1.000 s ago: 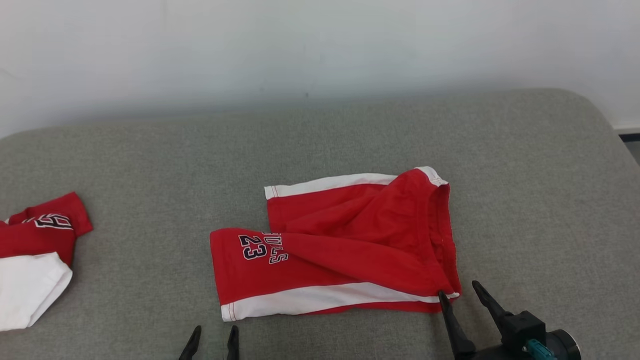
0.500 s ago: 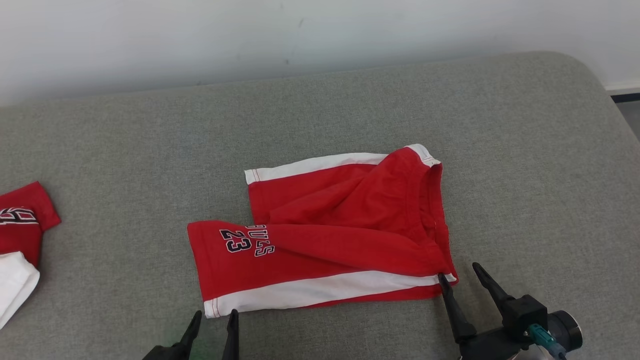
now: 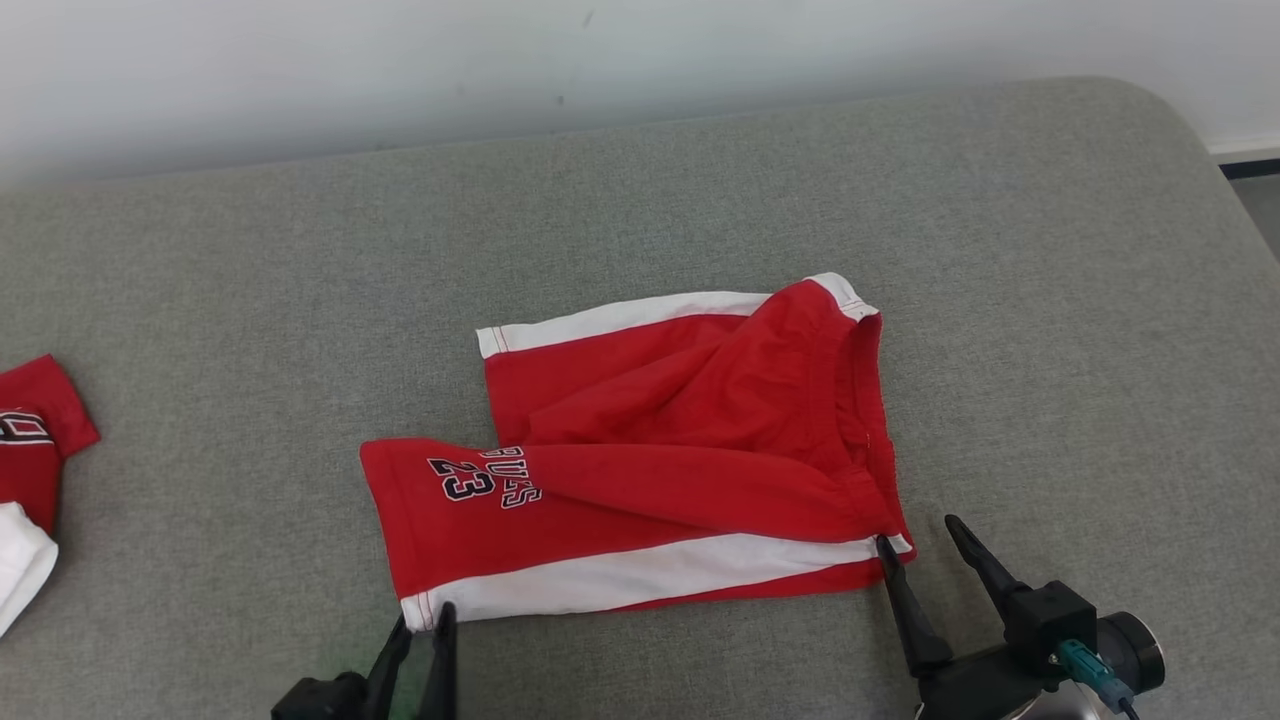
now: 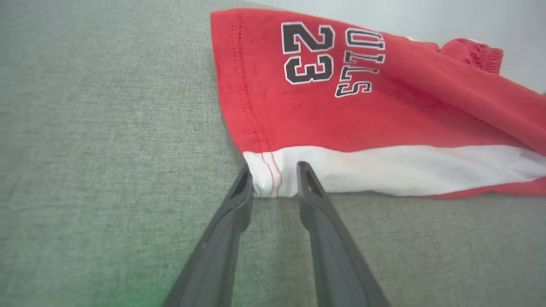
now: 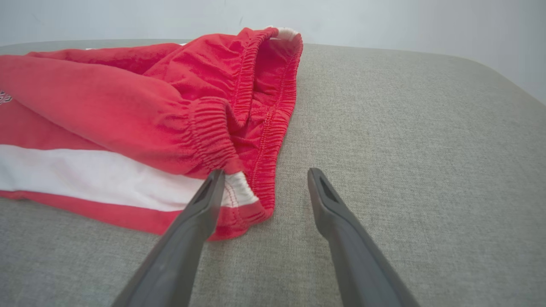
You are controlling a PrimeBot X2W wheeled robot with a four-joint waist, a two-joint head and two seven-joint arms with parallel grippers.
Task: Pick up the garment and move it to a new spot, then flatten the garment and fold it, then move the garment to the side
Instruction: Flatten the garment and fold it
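Red jersey shorts with white side stripes, black "23" lettering and elastic waistband lay rumpled, partly spread, on grey upholstered surface, waistband toward the right.

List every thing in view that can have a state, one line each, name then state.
red shorts, lying on the grey surface, unfolded, rumpled, waistband gaping.
left gripper, open narrowly, fingertips either side of the shorts' white hem corner.
right gripper, open wide, one fingertip at the waistband corner.
second red and white garment, crumpled at the head view's left edge, partly cut off.
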